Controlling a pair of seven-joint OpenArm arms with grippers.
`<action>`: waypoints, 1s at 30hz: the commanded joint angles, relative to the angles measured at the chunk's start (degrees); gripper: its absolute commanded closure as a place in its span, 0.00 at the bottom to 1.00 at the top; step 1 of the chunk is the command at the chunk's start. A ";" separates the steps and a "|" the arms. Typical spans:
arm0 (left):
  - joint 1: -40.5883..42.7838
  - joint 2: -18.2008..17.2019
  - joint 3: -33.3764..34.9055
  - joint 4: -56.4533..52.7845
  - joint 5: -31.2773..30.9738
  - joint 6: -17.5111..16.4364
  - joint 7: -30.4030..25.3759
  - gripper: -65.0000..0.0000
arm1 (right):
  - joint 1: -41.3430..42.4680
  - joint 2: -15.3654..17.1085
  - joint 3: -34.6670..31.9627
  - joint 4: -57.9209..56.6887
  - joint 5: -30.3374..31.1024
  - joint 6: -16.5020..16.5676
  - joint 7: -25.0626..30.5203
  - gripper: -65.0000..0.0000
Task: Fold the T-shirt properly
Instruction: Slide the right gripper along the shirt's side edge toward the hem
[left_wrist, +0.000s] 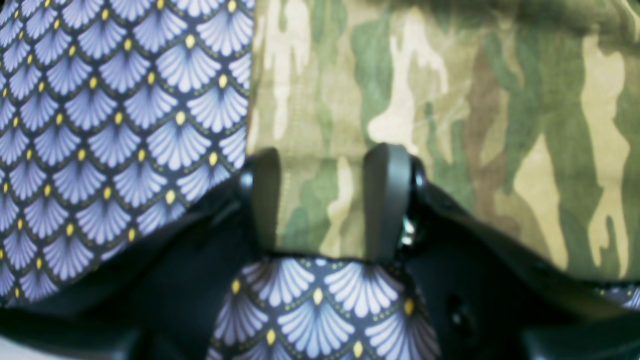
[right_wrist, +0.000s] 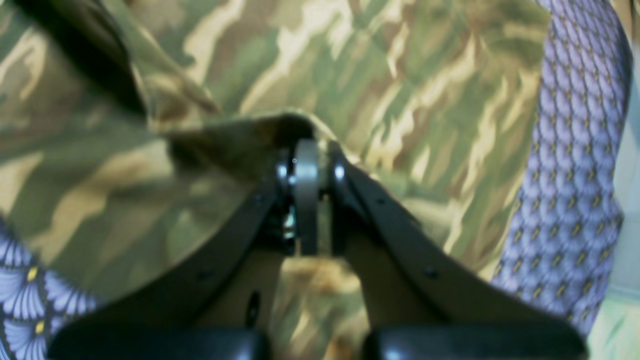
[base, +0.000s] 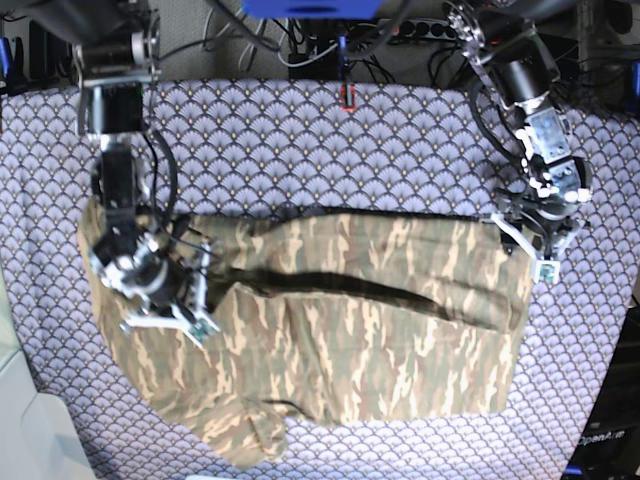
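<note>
Nearest the base camera, at about 6 o'clock, the bottom edge of the shirt (base: 330, 340) lies loose and a bit rumpled on the surface, with a floppy bit sticking out around 7 o'clock. The shirt is spread sideways across the purple cloth (base: 300, 150), and a dark crease runs across its middle, so it looks like one lengthwise fold is partly laid over.

At 9 o'clock the right hand (right_wrist: 306, 165) is clamped on a bunched fold of the shirt; its wrist view shows the fingers pressed together with fabric peaking up between them. Over at 3 o'clock the left hand (left_wrist: 325, 200) sits at the shirt's edge with its fingers (left_wrist: 387, 200) apart, fabric showing in the gap, nothing pinched.

My read: the right hand alone is pulling the folded layer toward the base camera to lay it flat, while the left hand stays still. Next the right hand should finish pulling the layer flat and let go, with the left staying where it is, evenly, or the fold will go crooked. The far side at 12 o'clock is just bare cloth.
</note>
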 joint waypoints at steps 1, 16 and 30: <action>-0.21 -0.36 0.00 0.52 1.02 -0.05 1.47 0.57 | 2.99 0.10 -0.31 -0.09 0.49 -0.25 1.49 1.00; 2.42 0.00 0.00 4.66 1.11 -0.05 1.65 0.57 | 13.98 -0.25 -3.04 -16.88 -3.47 -0.25 8.69 1.00; 3.21 -0.36 0.00 4.66 1.20 -0.05 1.65 0.57 | 14.15 -1.30 -3.04 -16.70 -4.17 -0.25 17.05 0.78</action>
